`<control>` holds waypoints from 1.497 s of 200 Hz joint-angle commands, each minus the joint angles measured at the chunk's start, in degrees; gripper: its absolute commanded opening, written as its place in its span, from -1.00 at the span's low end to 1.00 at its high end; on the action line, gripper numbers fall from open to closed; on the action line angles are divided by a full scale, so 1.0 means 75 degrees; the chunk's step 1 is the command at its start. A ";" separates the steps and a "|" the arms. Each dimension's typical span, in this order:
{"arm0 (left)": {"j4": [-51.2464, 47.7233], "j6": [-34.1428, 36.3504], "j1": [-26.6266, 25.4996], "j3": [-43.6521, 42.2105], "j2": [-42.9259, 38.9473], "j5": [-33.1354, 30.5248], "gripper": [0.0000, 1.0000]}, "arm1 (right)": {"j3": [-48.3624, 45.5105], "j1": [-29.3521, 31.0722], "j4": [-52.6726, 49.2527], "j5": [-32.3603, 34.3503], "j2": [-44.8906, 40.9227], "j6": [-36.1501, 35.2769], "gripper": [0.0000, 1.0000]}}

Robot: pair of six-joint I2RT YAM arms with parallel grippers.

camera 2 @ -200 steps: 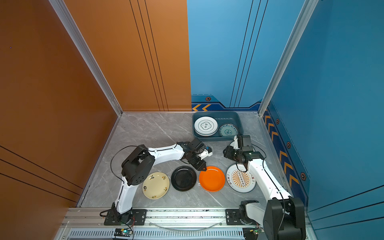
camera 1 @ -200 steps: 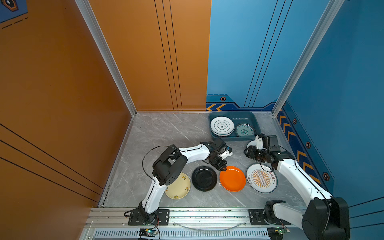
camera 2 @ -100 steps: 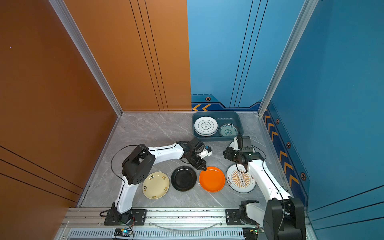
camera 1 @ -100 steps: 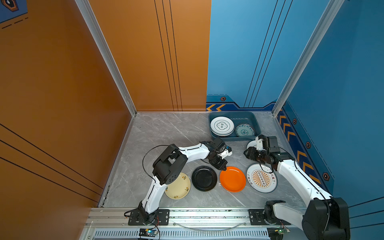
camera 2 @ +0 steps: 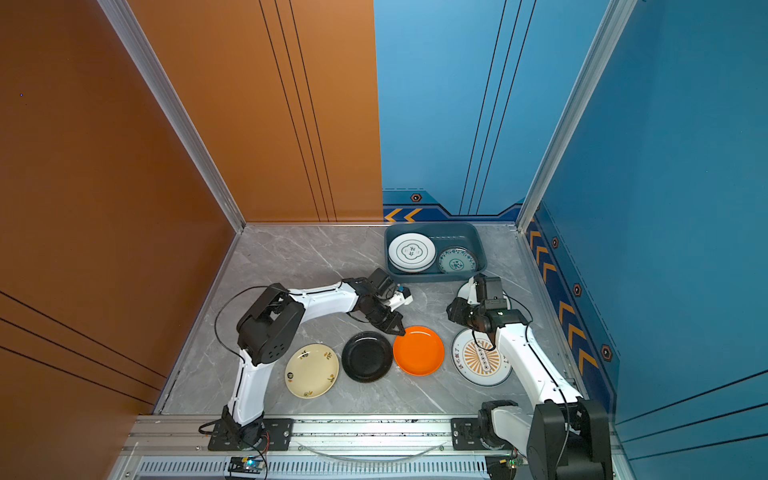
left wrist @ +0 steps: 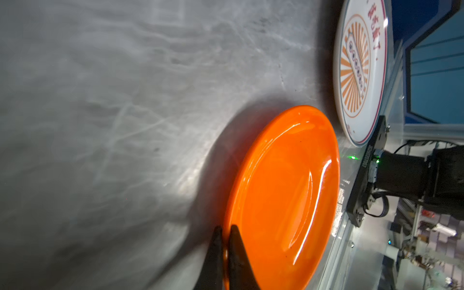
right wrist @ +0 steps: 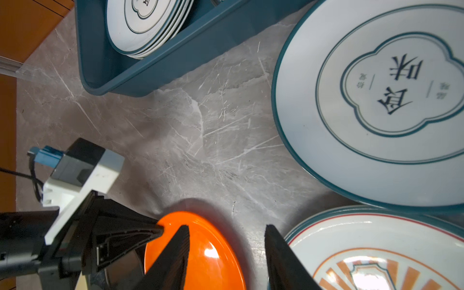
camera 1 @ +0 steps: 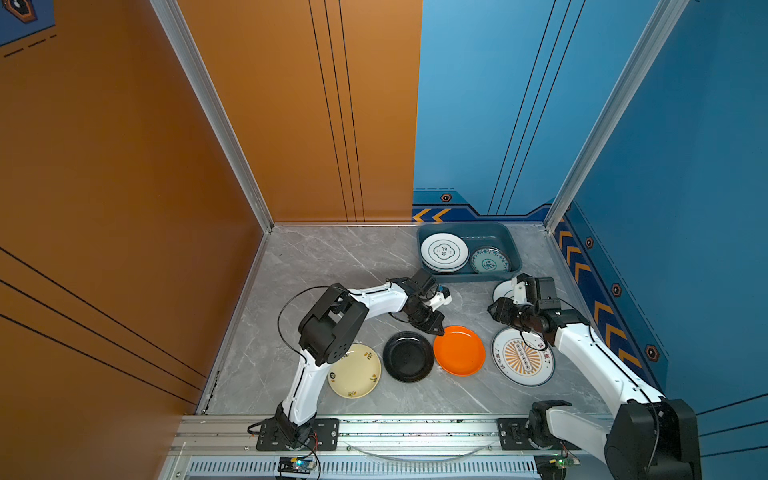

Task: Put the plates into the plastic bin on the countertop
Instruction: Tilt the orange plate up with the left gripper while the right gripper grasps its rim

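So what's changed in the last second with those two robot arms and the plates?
The left gripper closed its jaws onto the rim of the glossy round orange plate. The right gripper stayed hovering, jaws apart, holding nothing. The round black plate, round cream plate, white orange-sunburst plate and dark teal plastic bin haven't moved.

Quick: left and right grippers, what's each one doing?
Left gripper: closed on the rim of the orange plate.
Right gripper: open, holding nothing.
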 commanded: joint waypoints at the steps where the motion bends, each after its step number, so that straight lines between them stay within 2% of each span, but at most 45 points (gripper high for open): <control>1: 0.0240 -0.0431 0.0455 -0.0346 -0.0412 0.0059 -1.00 | -0.0189 -0.0088 0.0404 -0.0434 -0.0169 0.0095 0.04; 38: 0.0493 -0.0760 0.0900 -0.0667 -0.0838 0.0141 -1.00 | -0.0456 -0.0123 0.0970 -0.1095 -0.0192 0.0232 0.11; 93: 0.1338 -0.1538 0.1314 -0.1141 -0.1331 0.0612 -1.00 | -0.1246 -0.0131 0.2963 -0.2627 0.0181 0.0883 0.36; 103: 0.1433 -0.1645 0.1363 -0.1188 -0.1427 0.0691 -1.00 | -0.1297 -0.0128 0.3107 -0.2768 0.0285 0.0923 0.47; 154: 0.1412 -0.1828 0.1482 -0.1157 -0.1795 0.0797 -1.00 | -0.1333 -0.0070 0.3708 -0.3294 0.0684 0.1232 0.50; 197: 0.1327 -0.1889 0.1482 -0.0959 -0.1869 0.0841 -1.00 | -0.1356 0.0100 0.4000 -0.3514 0.0898 0.1368 0.42; 262: 0.1322 -0.2052 0.1322 -0.0689 -0.1938 0.0821 -1.00 | -0.1324 0.0351 0.4580 -0.3689 0.1380 0.1661 0.15; 299: 0.1318 -0.2155 0.1195 -0.0583 -0.1997 0.0742 -1.00 | -0.1206 0.0461 0.5094 -0.3888 0.1698 0.1995 -0.13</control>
